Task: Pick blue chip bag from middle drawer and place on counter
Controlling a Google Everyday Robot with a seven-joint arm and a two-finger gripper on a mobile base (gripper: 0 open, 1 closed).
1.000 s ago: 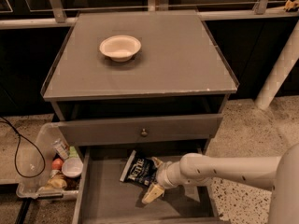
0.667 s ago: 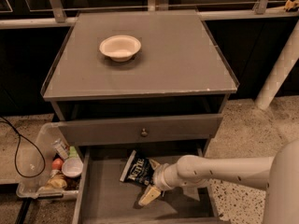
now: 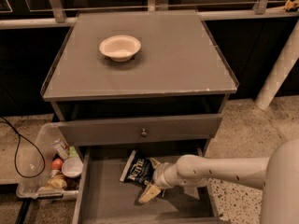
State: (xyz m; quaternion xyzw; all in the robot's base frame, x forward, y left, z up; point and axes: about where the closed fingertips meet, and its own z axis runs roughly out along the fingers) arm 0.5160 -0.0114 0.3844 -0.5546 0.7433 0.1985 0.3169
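Observation:
The blue chip bag (image 3: 136, 168) lies flat on the floor of the open middle drawer (image 3: 107, 202), towards its back, white lettering up. My gripper (image 3: 152, 186) reaches into the drawer from the right on a pale arm and sits at the bag's right and front edge, touching or just over it. The grey counter (image 3: 173, 59) above is bare apart from a white bowl (image 3: 120, 47) at its back left.
The shut upper drawer front with a small round knob (image 3: 144, 132) overhangs the back of the open drawer. A clear plastic bin (image 3: 32, 176) of bottles and food stands on the floor to the left, beside a black cable (image 3: 18, 153). A white post (image 3: 280, 64) stands at right.
My gripper has shifted slightly left, closer onto the bag's edge. The bag and bowl have not moved.

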